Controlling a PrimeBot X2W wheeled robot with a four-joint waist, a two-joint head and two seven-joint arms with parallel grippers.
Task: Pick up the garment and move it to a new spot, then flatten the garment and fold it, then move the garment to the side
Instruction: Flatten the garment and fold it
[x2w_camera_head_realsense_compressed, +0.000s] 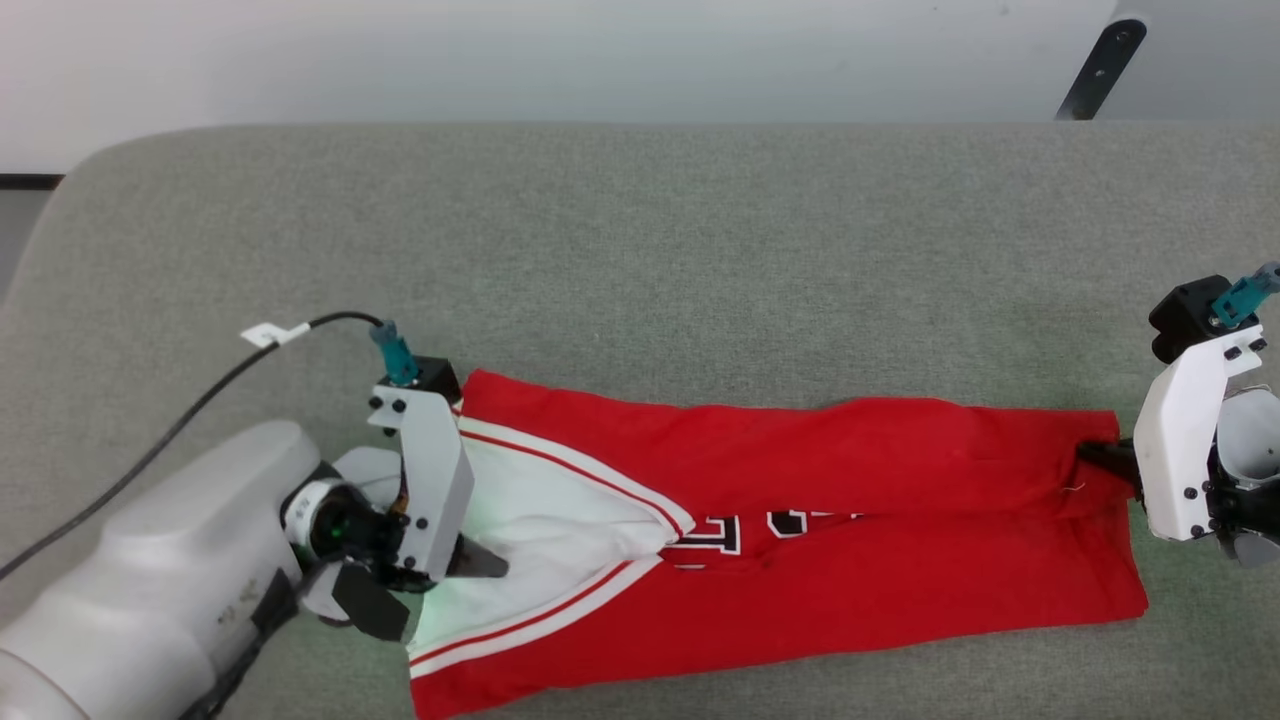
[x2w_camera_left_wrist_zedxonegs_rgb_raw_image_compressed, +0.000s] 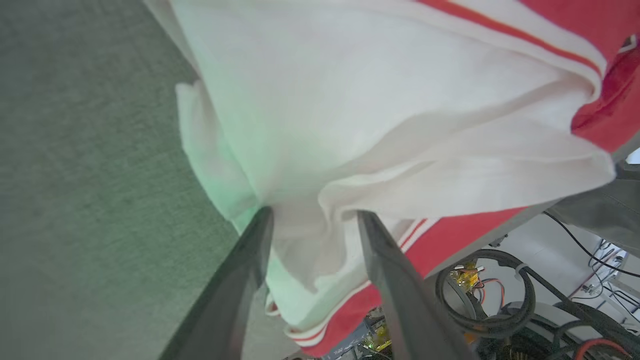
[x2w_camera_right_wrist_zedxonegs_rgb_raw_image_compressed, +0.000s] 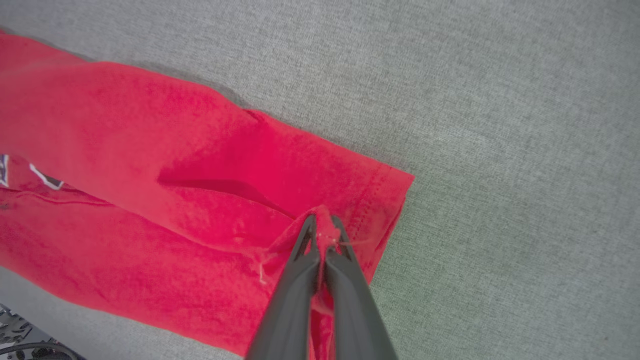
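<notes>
Garment (x2w_camera_head_realsense_compressed: 850, 500): red jersey, laid in a long strip

Lies across the grey cushion (x2w_camera_head_realsense_compressed: 640, 250), with its white sleeve at the robot's left. Left gripper (x2w_camera_left_wrist_zedxonegs_rgb_raw_image_compressed: 315, 216): fingers spread, sleeve cloth loose between them. Right gripper (x2w_camera_right_wrist_zedxonegs_rgb_raw_image_compressed: 322, 224): clenched on the red hem at the opposite end.

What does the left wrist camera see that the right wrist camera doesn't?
Left wrist view, not the right: the white sleeve of the garment with red-striped trim, the left end effector open with cloth between its fingers, and cables below. Right wrist view, not the left: the right end effector shut on a pinch of the red hem, plus a bit of lettering. Both: red garment cloth on the grey surface.
</notes>
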